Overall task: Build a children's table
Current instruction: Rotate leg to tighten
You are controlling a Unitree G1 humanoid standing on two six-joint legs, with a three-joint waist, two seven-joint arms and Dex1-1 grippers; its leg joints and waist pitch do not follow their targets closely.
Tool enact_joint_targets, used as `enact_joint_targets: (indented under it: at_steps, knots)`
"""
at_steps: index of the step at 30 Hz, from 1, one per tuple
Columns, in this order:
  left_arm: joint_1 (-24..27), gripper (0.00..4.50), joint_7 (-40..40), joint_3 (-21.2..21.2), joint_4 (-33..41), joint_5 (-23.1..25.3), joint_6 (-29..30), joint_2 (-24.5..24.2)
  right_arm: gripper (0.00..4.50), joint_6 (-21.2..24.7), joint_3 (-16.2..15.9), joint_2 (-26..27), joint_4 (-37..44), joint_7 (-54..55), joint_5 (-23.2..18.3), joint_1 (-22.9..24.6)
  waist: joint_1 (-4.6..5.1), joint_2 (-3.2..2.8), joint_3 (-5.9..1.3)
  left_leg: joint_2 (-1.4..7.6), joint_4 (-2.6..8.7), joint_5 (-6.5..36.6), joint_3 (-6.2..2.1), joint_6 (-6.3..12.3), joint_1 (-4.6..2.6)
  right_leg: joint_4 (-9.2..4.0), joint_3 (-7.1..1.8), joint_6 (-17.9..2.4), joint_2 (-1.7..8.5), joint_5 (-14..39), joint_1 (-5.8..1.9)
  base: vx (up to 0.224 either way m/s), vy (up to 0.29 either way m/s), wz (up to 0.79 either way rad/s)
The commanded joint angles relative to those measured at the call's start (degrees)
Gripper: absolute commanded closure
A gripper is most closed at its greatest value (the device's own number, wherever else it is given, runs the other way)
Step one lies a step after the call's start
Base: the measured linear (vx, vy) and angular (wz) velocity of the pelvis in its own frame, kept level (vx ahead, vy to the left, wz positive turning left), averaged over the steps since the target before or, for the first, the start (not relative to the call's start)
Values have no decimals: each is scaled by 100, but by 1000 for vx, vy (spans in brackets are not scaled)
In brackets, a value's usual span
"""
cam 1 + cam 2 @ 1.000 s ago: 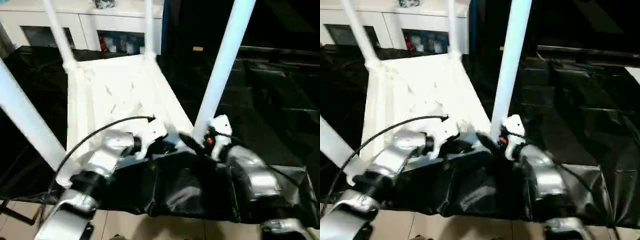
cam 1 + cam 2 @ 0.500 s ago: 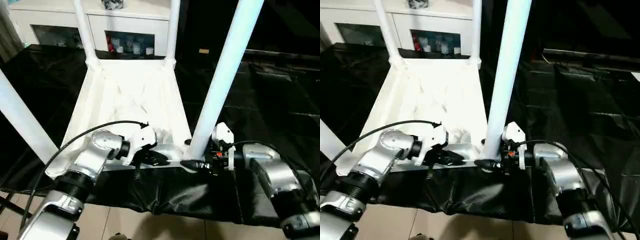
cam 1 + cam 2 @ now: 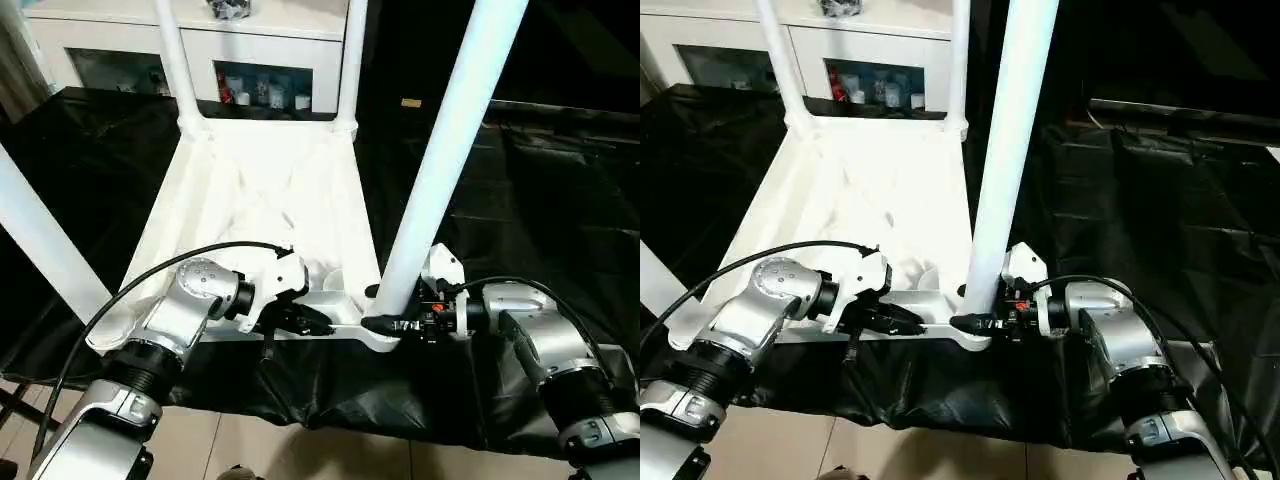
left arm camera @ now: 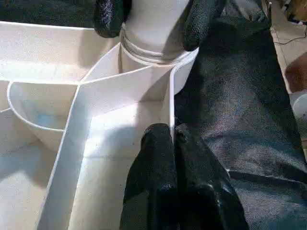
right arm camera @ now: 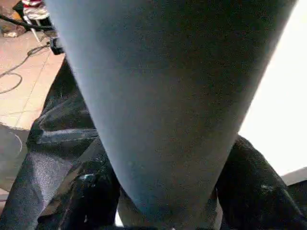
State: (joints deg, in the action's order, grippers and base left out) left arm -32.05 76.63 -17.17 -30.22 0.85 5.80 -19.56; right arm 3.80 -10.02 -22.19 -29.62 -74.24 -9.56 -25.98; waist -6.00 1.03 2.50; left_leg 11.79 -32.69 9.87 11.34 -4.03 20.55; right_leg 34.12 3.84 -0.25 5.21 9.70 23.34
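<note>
Table (image 3: 265, 200) lies upside down on the black-draped surface (image 3: 540, 190), all four legs pointing up. Against a second ago the whole view has swung and steadied, and the right claw (image 3: 975, 322), then just off the near-right leg (image 3: 440, 165), now clasps its base at the corner socket. Left claw (image 4: 173, 143) is clenched on the top's rim beside that corner, bracing it. My read: this last leg is being seated, and the build looks almost done.
</note>
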Motion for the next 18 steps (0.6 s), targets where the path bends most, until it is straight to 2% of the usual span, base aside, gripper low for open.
enact_joint_targets:
  at_steps: [1,7,8,11,12,13,14,15,16,18]
  knots:
    - [-125,450,8,-85,148,-54,-22,82,223,79,-369,81,-108,-204,138,58,5,19,-337,167,343,1349,-53,248,-42,-367,-222,-1286,287,1278,-280,0,0,0]
    - [-97,450,-41,-101,135,-63,-39,60,240,40,-432,116,-47,-171,144,159,10,2,-342,168,349,1414,-59,219,-55,-372,-222,-1280,276,1323,-284,0,0,0]
    - [-51,450,-105,-81,152,-63,-35,77,240,-11,-429,160,7,-69,164,284,13,-20,-343,168,347,1408,-59,218,-56,-366,-224,-1297,273,1271,-282,0,0,0]
    - [-26,450,-368,-8,127,-52,8,172,242,-95,-273,327,70,352,172,481,15,13,-327,170,362,1473,-59,208,-63,-383,-228,-1252,276,1367,-273,0,0,0]
    - [-26,450,-368,-8,127,-52,8,172,244,-95,-273,327,70,352,172,481,27,9,-309,167,381,1644,-66,171,-75,-420,-223,-1186,280,1658,-264,0,0,0]
    - [-38,450,-517,20,94,-32,2,239,248,-72,-170,461,65,710,185,547,43,60,-296,166,390,1741,-65,152,-77,-447,-222,-1129,282,1863,-256,0,0,0]
    - [-55,450,-702,51,67,-19,-3,343,251,2,-23,655,46,1149,160,620,57,89,-277,159,400,1943,-80,103,-96,-489,-219,-991,297,2322,-233,0,0,0]
    - [-72,450,-888,73,45,5,13,443,251,32,92,832,5,1581,178,670,65,70,-275,159,405,1989,-97,66,-99,-497,-228,-934,311,2475,-227,0,0,0]
    - [-72,450,-888,73,45,5,13,443,251,32,92,832,5,1581,178,670,86,50,-263,156,422,2137,-112,-22,-128,-553,-222,-817,317,2773,-186,0,0,0]
    - [-111,450,-1213,69,19,69,46,641,252,121,254,1168,-87,2265,195,715,157,67,-262,143,438,2376,-159,-86,-122,-605,-187,-587,321,3228,-190,0,0,0]
